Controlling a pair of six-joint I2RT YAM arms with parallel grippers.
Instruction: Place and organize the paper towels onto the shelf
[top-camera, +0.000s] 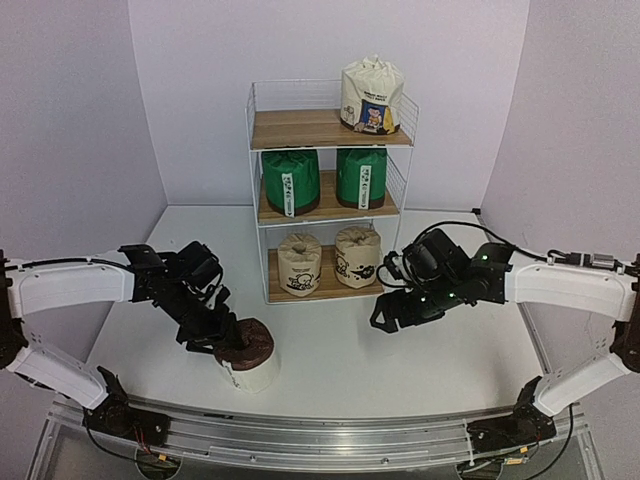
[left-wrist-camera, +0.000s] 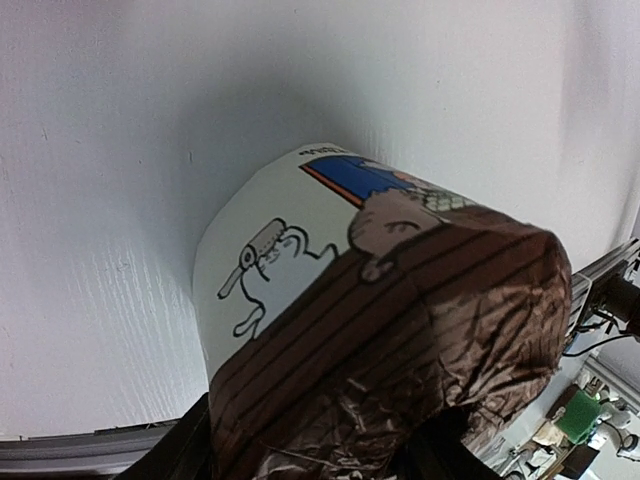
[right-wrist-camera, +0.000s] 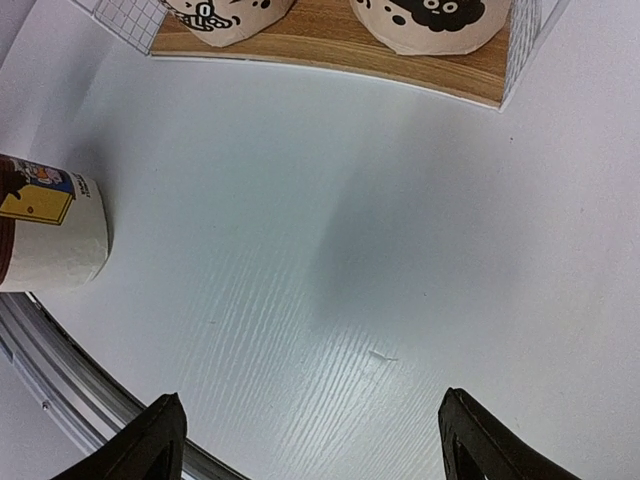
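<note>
The brown-topped white roll (top-camera: 247, 356) stands on the table at the front left. My left gripper (top-camera: 222, 338) is closing on its brown top; in the left wrist view the roll (left-wrist-camera: 380, 300) fills the space between the fingers. My right gripper (top-camera: 386, 316) is open and empty above the table, in front of the shelf (top-camera: 300, 128). The shelf holds the white roll with a blue-yellow label (top-camera: 372, 95) on top, two green rolls (top-camera: 291, 180) (top-camera: 361, 176) in the middle and two beige rolls (top-camera: 299, 264) (top-camera: 357, 255) at the bottom.
A metal rail (top-camera: 320, 435) runs along the table's near edge. The right wrist view shows the shelf's bottom board (right-wrist-camera: 330, 45), the beige rolls' bases (right-wrist-camera: 435, 20) and the brown-topped roll (right-wrist-camera: 50, 230) at the left. The top board's left half is bare.
</note>
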